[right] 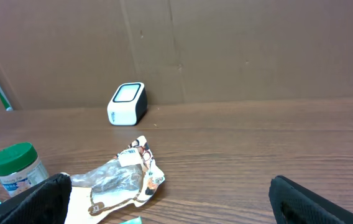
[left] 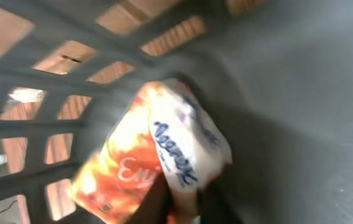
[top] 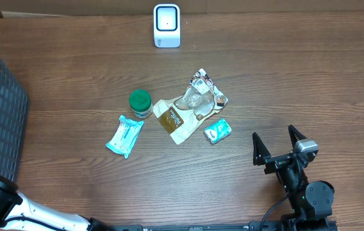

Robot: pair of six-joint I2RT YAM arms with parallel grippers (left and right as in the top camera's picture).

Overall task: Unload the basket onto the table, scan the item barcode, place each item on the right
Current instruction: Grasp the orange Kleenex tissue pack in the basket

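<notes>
Left pincer [left: 175,208] closed, down inside basket [left: 288,93]

Blurred view inside a dark grey basket [left: 301,93] — its lattice wall spans 9 to 12 o'clock, with brown showing through the gaps. An orange-and-white packet [left: 158,155] with blue lettering sits tilted at centre — its lower edge meets the closed left gripper [left: 179,210] at 6 o'clock.
</notes>
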